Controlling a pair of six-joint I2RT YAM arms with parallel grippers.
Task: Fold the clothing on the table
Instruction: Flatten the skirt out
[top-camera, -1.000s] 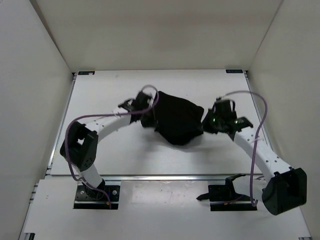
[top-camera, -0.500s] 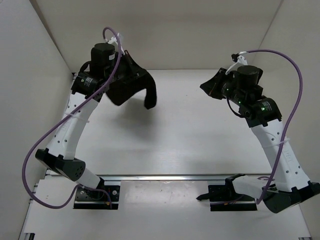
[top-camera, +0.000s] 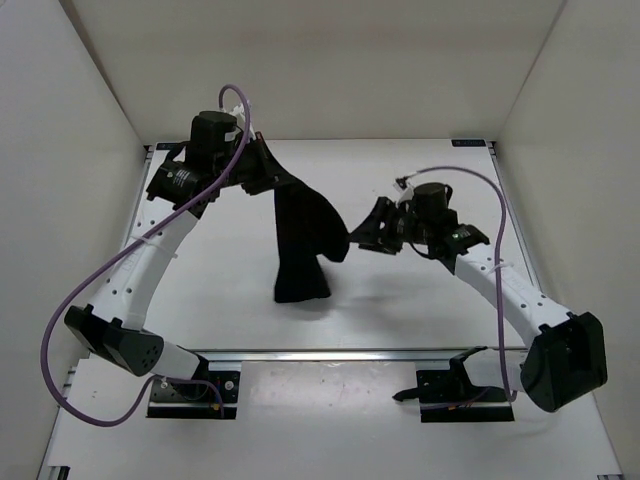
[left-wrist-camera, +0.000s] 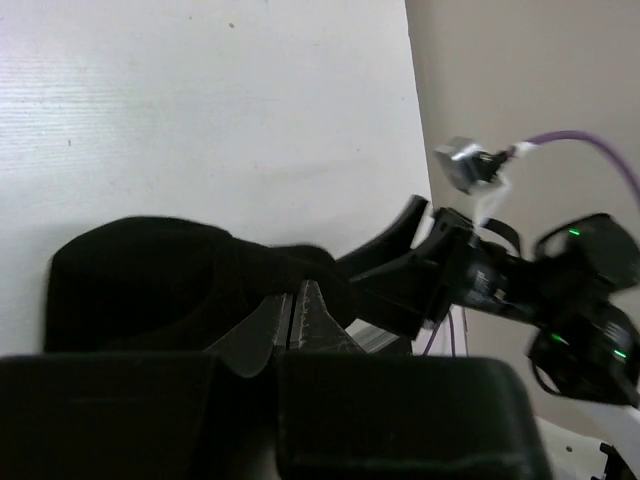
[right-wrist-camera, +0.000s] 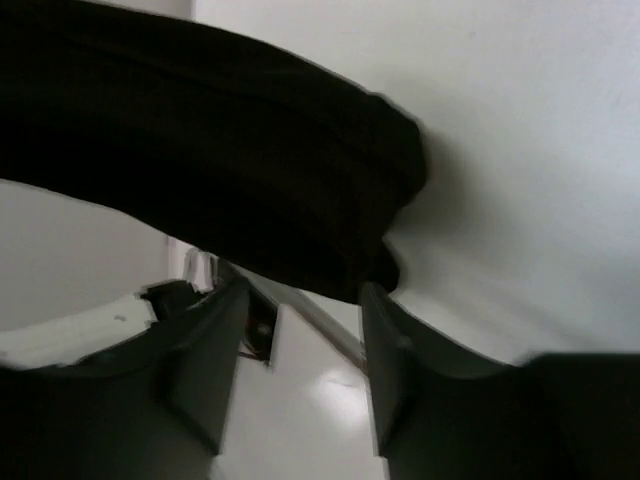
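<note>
White tabletop (top-camera: 420, 310); clothing (top-camera: 300, 240) hangs above its middle, lower end near surface. My left gripper (top-camera: 262, 172) raised, pinched shut on clothing's top edge. My right gripper (top-camera: 362, 234) part-open, empty, just beside clothing. Step: regrasp. Next: right pinches free corner.

The clothing (top-camera: 300, 245) is plain black, the table (top-camera: 400, 310) white, walls (top-camera: 60, 150) white, cables (top-camera: 455, 168) purple.

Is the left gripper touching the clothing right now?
Touching. In the top view the clothing hangs from the left gripper; the left wrist view shows its shut jaws pinching it.
</note>
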